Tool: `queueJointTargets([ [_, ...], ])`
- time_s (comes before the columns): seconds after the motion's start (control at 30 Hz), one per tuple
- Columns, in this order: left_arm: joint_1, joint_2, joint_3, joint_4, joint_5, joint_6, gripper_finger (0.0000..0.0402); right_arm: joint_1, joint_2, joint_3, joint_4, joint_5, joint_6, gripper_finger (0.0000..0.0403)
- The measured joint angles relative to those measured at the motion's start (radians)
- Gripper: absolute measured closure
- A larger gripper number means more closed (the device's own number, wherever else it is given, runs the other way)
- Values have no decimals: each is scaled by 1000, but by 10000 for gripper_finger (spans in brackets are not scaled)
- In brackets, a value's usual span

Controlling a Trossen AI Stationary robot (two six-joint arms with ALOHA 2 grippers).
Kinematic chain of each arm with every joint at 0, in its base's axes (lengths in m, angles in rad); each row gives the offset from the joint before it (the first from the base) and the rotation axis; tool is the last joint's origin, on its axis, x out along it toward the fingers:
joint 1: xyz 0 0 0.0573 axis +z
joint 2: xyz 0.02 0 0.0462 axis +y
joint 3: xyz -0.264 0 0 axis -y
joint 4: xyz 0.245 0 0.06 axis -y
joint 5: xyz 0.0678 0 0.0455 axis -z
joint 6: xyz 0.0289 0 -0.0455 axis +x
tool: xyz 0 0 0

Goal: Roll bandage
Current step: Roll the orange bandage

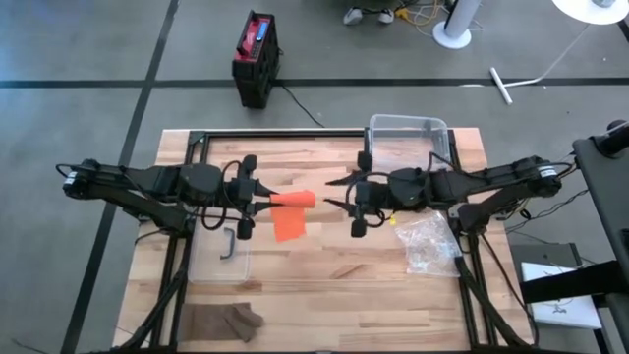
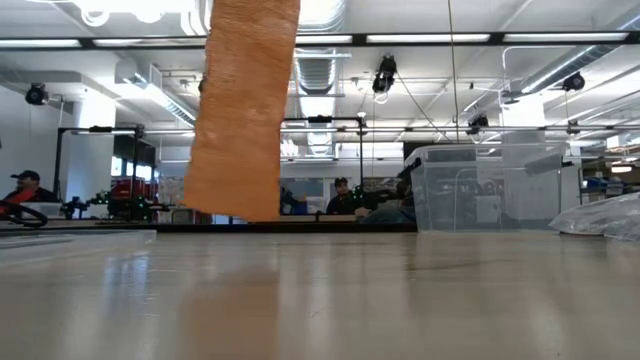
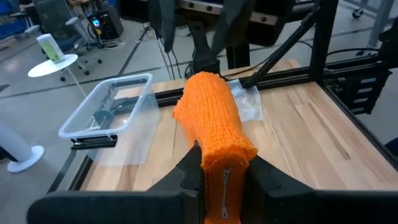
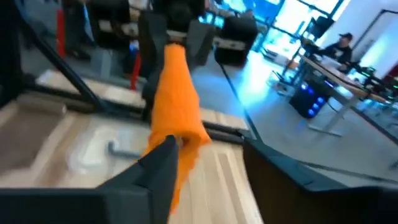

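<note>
The orange bandage [image 1: 293, 200] is a short roll held level above the table's middle, and a loose strip [image 2: 245, 110] hangs down from it. My left gripper [image 1: 263, 202] is shut on the roll's left end. My right gripper [image 1: 332, 194] stands open just off the roll's free right end [image 1: 314, 198]. In the right wrist view the roll [image 4: 177, 93] shows beyond the open gripper [image 4: 205, 162], close to one finger [image 4: 158, 165]. My left gripper pinches the roll's near end [image 3: 221, 163] between its two fingers. The fingers come in level from the table's left and lie along the roll. The roll sticks out level toward the right arm, lifted clear. Its loose strip [image 1: 288, 226] hangs slack below, its lower end off the table.
A clear plastic bin [image 1: 408, 138] stands at the far right. A crumpled clear bag [image 1: 430, 244] lies at the right. A clear tray [image 1: 218, 264] with a dark bent tool [image 1: 231, 244] lies at the left, and a brown cloth [image 1: 221, 322] near the front edge.
</note>
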Motion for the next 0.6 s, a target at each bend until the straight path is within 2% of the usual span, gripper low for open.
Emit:
queueJointTargets([
  [0.13,0,4,0,38,-2,20,358,-4,24,-19,189,-117,27,170],
  [0.3,0,5,0,78,49,47,358,-9,83,-18,268,-126,51,123],
  [0.47,-1,4,0,133,109,76,358,-31,110,-4,298,-135,137,115],
  [0.6,0,11,0,131,109,90,358,-37,116,-6,286,-142,170,135],
])
